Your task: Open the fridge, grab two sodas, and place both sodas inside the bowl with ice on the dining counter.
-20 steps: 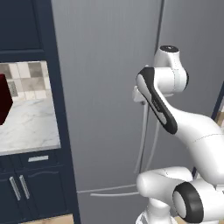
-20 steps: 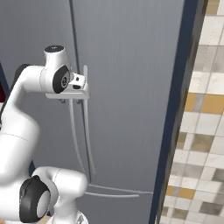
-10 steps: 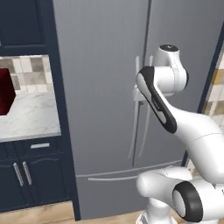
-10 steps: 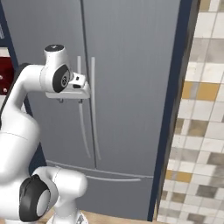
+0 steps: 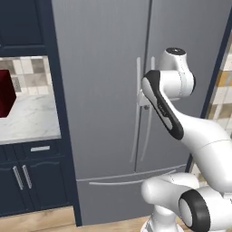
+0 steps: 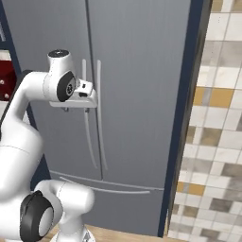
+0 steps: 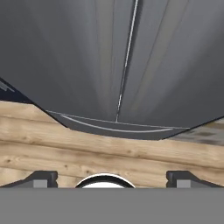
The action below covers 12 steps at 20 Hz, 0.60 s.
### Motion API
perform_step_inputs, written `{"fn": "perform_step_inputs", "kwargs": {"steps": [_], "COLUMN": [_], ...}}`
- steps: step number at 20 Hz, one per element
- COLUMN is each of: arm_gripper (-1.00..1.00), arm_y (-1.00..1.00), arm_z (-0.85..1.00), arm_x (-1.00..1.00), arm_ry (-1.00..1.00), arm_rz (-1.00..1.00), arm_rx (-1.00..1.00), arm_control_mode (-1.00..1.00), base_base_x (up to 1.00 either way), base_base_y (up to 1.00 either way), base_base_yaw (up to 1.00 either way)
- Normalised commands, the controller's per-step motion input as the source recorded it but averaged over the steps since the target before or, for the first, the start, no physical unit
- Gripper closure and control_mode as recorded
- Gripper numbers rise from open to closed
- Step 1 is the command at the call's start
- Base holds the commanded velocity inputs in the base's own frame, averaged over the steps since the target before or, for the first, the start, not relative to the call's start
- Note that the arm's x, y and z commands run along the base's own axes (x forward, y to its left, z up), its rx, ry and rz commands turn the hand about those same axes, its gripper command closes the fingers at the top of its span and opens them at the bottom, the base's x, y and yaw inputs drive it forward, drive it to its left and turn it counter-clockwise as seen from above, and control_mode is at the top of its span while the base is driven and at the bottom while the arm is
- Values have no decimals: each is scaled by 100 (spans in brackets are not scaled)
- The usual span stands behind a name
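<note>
The gripper hangs with its jaws spread wide and nothing between them; its 2 dark finger tips sit far apart at the bottom of the hand view, above pale wooden floor planks with a visible grain. In the right base view the gripper is at the end of the glossy white arm, just in front of the door handles. Behind it stands the fridge, a tall smooth matte grey body with both doors shut and a drawer front below; its long axis is upright and its front faces the robot. The 2 handles are long, thin, curved silver bars that run vertically side by side along the centre seam, and a third curved bar lies horizontally across the drawer. Compared with 1 second ago, the base has backed away, so more of the fridge and floor is in view, and the jaws have opened. To the left are navy cabinets, a white-grey marble counter and a dark red block. To the right a wall of square tiles in white, grey and ochre runs beside a navy panel.
</note>
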Motion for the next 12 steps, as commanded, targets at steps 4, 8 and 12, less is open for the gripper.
{"fn": "perform_step_inputs", "kwargs": {"steps": [4,8,12], "arm_gripper": [-100,-100,-100], "arm_y": [0,0,0], "arm_z": [0,0,0], "arm_x": [0,0,0], "arm_ry": [0,0,0], "arm_rz": [0,0,0], "arm_rx": [0,0,0], "arm_control_mode": [100,100,100], "base_base_x": [-3,-1,-4], "base_base_y": [-27,-33,-20], "base_base_yaw": [1,1,0]}}
